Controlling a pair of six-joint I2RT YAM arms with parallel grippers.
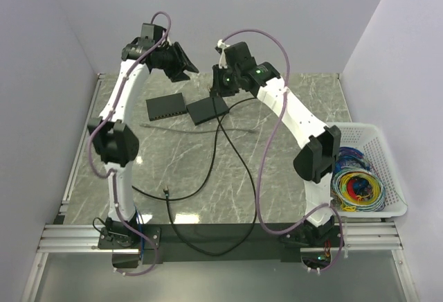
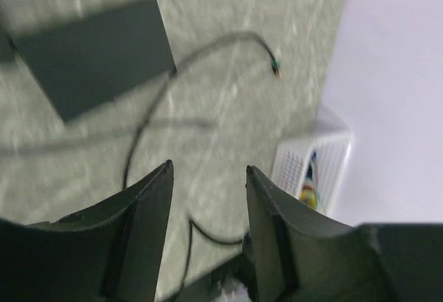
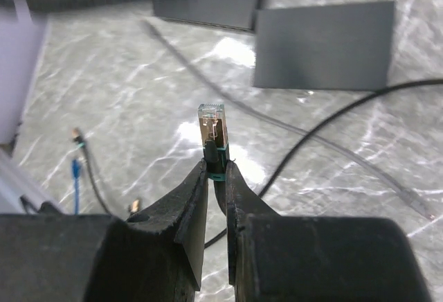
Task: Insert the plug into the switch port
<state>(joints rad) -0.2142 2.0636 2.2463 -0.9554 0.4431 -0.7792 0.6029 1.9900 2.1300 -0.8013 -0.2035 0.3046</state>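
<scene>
Your right gripper (image 3: 216, 172) is pinched shut on the plug (image 3: 212, 125), whose tip points straight out beyond the fingers, and the switch (image 1: 166, 108) lies flat ahead, toward the robot's left.

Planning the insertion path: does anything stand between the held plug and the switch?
Nothing visible does. The plug, pinched in the right gripper, has open air ahead; another black box lies flat beside the switch.
</scene>
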